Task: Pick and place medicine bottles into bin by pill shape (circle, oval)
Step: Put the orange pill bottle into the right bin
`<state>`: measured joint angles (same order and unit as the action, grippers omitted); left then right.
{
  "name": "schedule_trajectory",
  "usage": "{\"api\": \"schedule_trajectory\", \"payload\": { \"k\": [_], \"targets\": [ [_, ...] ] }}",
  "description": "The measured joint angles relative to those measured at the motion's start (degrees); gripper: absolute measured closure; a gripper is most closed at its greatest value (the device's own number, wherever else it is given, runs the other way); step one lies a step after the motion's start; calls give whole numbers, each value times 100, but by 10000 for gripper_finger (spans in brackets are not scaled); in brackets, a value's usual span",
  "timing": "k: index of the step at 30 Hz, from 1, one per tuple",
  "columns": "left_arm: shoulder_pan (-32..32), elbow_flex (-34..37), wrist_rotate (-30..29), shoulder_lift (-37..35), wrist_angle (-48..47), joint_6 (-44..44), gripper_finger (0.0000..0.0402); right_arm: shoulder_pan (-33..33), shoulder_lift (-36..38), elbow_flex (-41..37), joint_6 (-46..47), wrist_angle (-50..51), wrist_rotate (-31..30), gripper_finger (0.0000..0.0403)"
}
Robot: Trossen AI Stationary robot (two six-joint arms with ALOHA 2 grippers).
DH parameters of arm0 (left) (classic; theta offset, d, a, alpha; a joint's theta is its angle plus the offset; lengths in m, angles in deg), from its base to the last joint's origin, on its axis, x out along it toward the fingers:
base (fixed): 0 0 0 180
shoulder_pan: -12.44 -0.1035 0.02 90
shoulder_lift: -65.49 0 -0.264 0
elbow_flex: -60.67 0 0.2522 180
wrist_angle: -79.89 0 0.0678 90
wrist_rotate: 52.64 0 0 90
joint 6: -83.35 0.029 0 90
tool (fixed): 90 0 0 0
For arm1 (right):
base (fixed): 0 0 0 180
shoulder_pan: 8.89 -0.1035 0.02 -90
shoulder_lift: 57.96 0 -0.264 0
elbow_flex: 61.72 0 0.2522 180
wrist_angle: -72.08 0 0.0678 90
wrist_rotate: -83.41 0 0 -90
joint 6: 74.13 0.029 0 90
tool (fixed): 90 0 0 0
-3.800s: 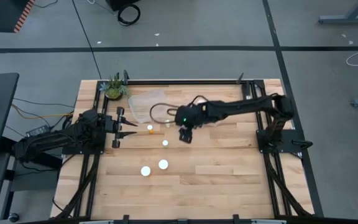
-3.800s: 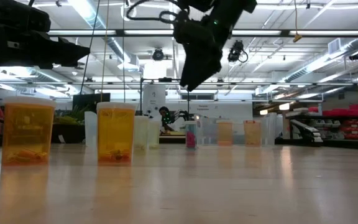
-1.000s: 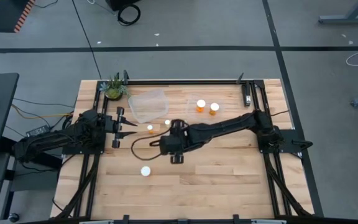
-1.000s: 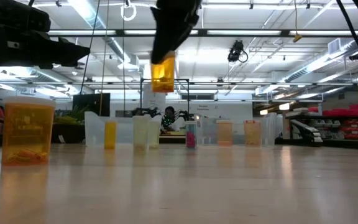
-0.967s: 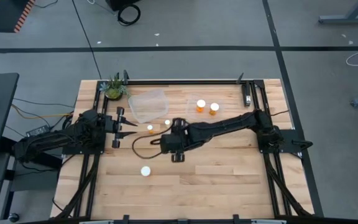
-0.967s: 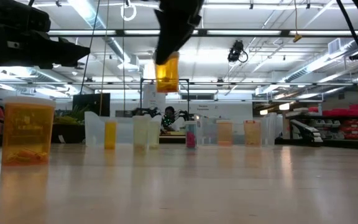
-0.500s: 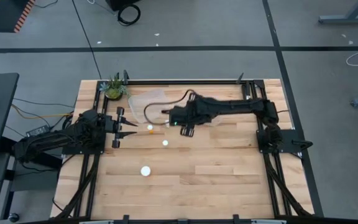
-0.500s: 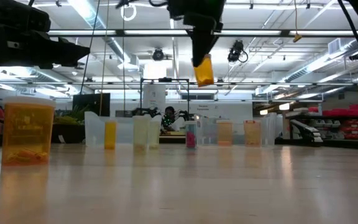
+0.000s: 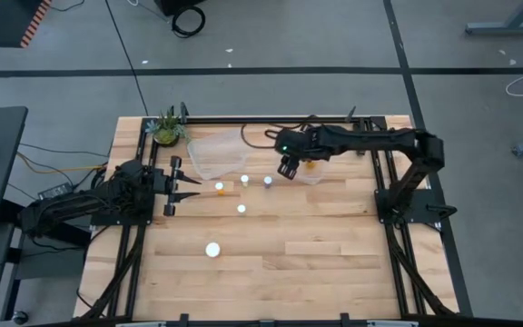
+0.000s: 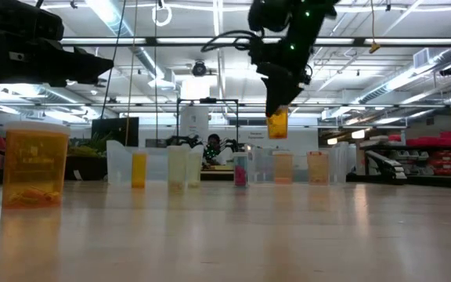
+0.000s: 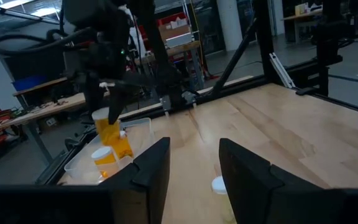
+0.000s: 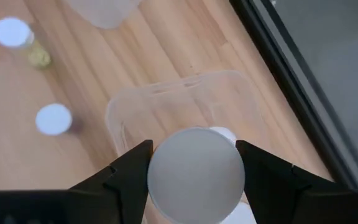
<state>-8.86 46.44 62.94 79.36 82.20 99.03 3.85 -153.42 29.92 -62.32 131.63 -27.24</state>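
I see the wooden table (image 9: 334,245) with two clear bins at its far edge. My right gripper (image 9: 288,167) hangs above the right bin (image 12: 166,99), clamped on an orange medicine bottle (image 10: 277,123). My left gripper (image 9: 185,186) waits at the left side, fingers parted, nothing between them. Five white-capped bottles (image 9: 212,249) stand loose on the wood.

one orange bottle (image 10: 277,123) hangs upright at upper middle; white-capped bottles (image 9: 212,249) stand scattered at centre-left.
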Motion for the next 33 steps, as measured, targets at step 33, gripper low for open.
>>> {"api": "schedule_trajectory", "payload": {
  "k": [33],
  "targets": [
    [0,0,-1,-2,0,-2,262,406,190,-1508,-200,-1891,862,173]
  ]
}}
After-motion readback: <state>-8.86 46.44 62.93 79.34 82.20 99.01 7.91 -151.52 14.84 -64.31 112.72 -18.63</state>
